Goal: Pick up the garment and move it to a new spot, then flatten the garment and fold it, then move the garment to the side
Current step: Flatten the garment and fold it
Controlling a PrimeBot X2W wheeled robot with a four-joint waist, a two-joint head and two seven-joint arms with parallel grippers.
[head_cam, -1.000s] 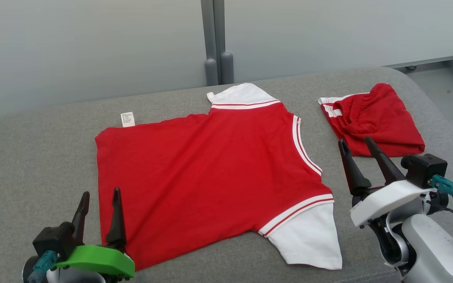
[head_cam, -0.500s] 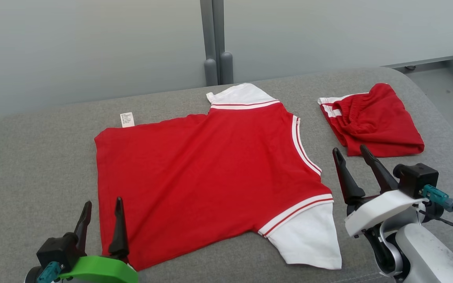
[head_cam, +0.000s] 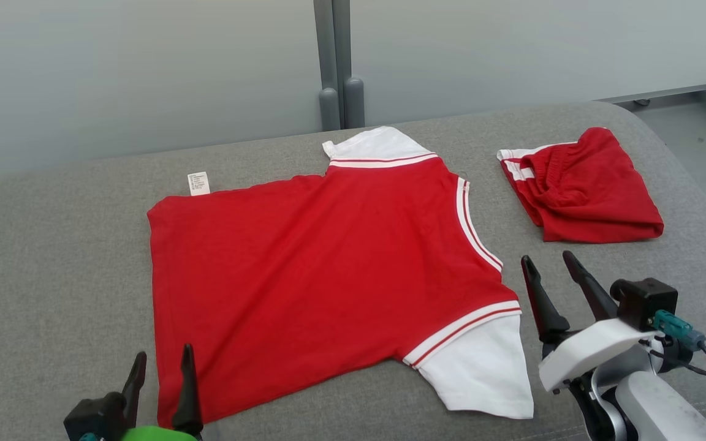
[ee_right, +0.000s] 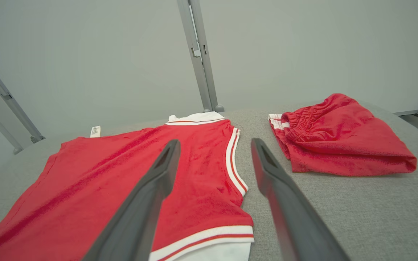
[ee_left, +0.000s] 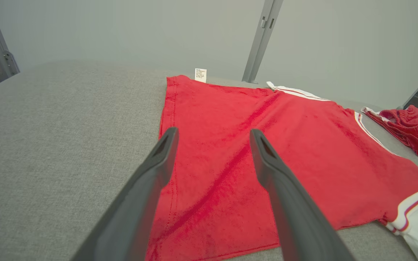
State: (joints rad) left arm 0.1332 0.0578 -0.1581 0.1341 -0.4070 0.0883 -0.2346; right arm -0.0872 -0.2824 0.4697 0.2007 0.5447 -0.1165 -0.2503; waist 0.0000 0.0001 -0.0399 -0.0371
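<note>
The garment (head_cam: 316,275) is a red shirt with white, red-striped sleeves, spread flat on the grey padded table (head_cam: 53,257); it also fills much of the left wrist view (ee_left: 321,145) and the right wrist view (ee_right: 85,181). My left gripper (head_cam: 164,352) stands open at the shirt's near left corner, its fingers above the hem (ee_left: 213,129) with nothing between them. Just right of the near white sleeve, my right gripper (head_cam: 546,257) is open and empty, pointing past the shirt's striped edge (ee_right: 215,140).
Folded red shorts (head_cam: 583,190) lie at the table's far right, close ahead of the right gripper (ee_right: 336,141). A white label (head_cam: 198,184) sticks out at the shirt's far left corner. Grey posts (head_cam: 334,92) stand behind the table against a pale wall.
Both grippers have drawn back toward me, lower in the head view, staying open. The shirt and shorts have not moved.
</note>
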